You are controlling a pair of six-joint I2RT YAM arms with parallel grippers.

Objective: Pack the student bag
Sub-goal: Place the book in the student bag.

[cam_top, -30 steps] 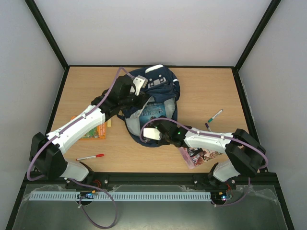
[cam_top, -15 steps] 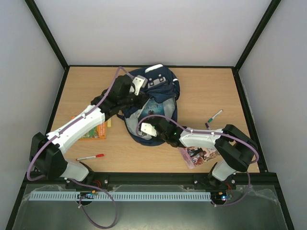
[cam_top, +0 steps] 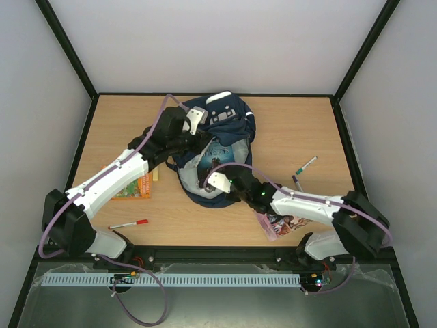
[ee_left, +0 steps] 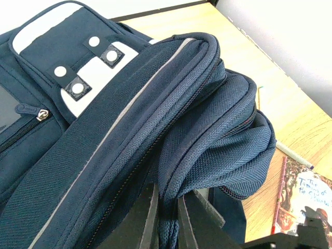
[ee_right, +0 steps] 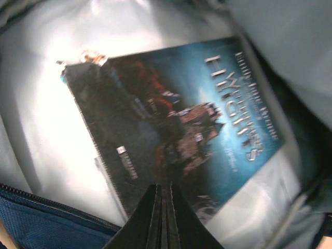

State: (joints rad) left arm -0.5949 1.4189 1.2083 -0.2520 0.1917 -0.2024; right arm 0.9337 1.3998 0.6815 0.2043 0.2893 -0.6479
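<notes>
The student bag (cam_top: 225,119) lies towards the far middle of the surface (cam_top: 293,123), its mouth turned to the arms. The left fingers (ee_left: 167,218) are clenched on a fold of the navy fabric at the zip edge. By my reading this holds the flap up and back so the opening stays wide for the other arm. The white-grey patch with its studs sits just beyond that pinch in the left wrist view.

Inside, a blue book (ee_right: 181,135) lies flat on the pale lining, cover up, so it looks already packed. The right fingers (ee_right: 163,218) are pressed together with nothing visible between them, their tips over the book's near edge; whether they touch the cover I cannot tell.

Other things wait outside on the surface: a comic (cam_top: 283,222) beside the right arm, two pens (cam_top: 305,164) further right, a red marker (cam_top: 130,223) near the left base, and an orange book (cam_top: 133,188) partly under the left arm. The packing seems well short of done.

Against a second ago, the right fingers have gone from partly spread to closed. Their wrist has lifted slightly, and the right elbow has swung outwards. The left arm and bag look unmoved.
</notes>
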